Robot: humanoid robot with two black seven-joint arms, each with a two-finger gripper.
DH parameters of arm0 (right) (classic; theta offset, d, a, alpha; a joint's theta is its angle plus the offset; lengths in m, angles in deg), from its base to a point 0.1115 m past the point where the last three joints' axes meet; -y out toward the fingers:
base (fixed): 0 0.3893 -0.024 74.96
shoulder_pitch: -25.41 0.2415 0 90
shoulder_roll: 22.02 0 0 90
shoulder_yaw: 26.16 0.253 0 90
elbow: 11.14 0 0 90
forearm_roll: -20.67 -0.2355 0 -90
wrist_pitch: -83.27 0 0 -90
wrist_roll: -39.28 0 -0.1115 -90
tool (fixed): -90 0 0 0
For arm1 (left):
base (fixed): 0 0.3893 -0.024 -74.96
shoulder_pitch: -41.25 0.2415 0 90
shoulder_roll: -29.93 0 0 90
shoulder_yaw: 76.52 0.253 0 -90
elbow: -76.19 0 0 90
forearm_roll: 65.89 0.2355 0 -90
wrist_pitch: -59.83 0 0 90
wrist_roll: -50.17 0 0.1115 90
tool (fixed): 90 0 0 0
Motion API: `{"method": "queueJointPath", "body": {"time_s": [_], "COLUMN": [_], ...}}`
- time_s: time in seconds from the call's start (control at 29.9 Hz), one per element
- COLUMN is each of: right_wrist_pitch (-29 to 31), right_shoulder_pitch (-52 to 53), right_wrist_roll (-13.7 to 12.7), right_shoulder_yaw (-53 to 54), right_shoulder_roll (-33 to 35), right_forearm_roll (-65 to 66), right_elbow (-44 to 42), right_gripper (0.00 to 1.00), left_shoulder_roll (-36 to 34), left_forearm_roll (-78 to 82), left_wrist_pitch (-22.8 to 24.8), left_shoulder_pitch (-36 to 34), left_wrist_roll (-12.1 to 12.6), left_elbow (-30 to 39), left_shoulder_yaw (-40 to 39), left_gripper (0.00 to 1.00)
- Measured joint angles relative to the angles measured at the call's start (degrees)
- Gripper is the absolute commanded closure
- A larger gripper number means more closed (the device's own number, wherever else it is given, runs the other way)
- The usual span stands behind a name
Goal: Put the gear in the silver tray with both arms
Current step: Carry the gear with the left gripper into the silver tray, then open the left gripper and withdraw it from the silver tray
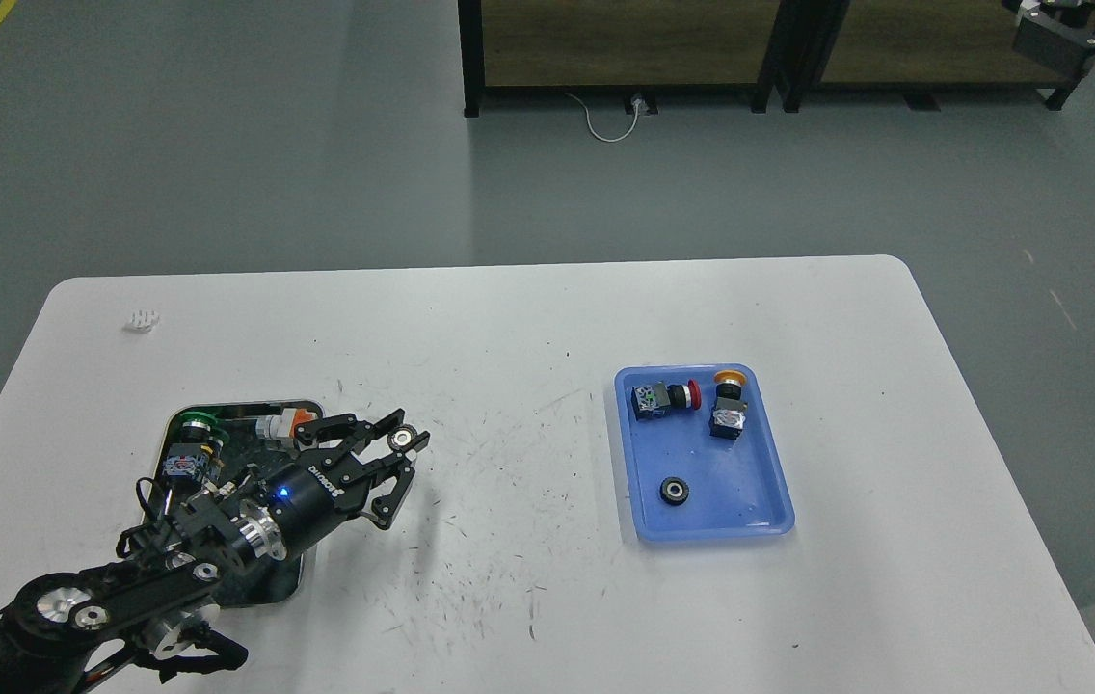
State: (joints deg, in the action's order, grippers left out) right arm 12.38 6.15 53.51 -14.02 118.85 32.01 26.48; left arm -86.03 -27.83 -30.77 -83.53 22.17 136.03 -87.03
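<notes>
My left gripper (391,451) is shut on a small black and silver gear (401,439) and holds it above the table, just right of the silver tray (179,420). The left arm crosses over the tray and hides most of its dark bottom. The tray holds a green-capped push button (191,445) and an orange and white part (285,422) at its far end. A second black gear (673,490) lies in the blue tray (750,501) on the right. My right gripper is in view at the top right corner.
The blue tray also holds a red-capped switch (665,397) and a yellow-capped switch (729,405). A small white piece (140,319) lies at the table's far left. Black shelving (625,53) stands on the floor beyond the table.
</notes>
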Motion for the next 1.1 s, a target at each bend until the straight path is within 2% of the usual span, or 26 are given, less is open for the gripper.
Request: {"method": "queueJointPath", "body": {"time_s": [0.17,0.27,0.6,0.87,1.0,1.1], "right_wrist_pitch": [-0.1,-0.3,-0.5,-1.1,-1.2,-1.3], "right_shoulder_pitch": [0.0,-0.3,0.4,0.7,0.7,0.7], "right_wrist_roll": [0.0,0.0,-0.2,-0.3,-0.3,-0.3], "right_shoulder_yaw": [0.0,0.0,-0.8,-1.2,-1.2,-1.2], "right_shoulder_roll": [-1.1,-1.4,-4.8,-6.6,-6.9,-6.9], "right_forearm_roll": [0.1,0.6,1.6,1.7,1.7,1.8], "right_elbow": [0.0,-0.1,-2.0,-2.6,-2.6,-2.6], "right_gripper": [0.02,0.02,0.02,0.02,0.02,0.02], "left_shoulder_roll": [-8.2,-10.4,-11.3,-11.3,-11.3,-11.2], "left_forearm_roll": [-0.1,-0.1,-0.6,-3.8,-4.3,-5.3], "left_wrist_pitch": [2.0,2.7,2.7,2.7,2.5,2.4], "left_shoulder_pitch": [1.3,2.8,8.4,10.1,10.5,10.6], "left_wrist_roll": [0.0,0.0,0.0,0.0,0.0,0.0], "left_elbow": [3.4,3.6,1.2,-1.8,-2.9,-3.2], "left_shoulder_yaw": [-0.4,-0.4,-0.6,0.1,0.1,0.1], "left_gripper": [0.71,0.7,0.69,0.66,0.61,0.51]}}
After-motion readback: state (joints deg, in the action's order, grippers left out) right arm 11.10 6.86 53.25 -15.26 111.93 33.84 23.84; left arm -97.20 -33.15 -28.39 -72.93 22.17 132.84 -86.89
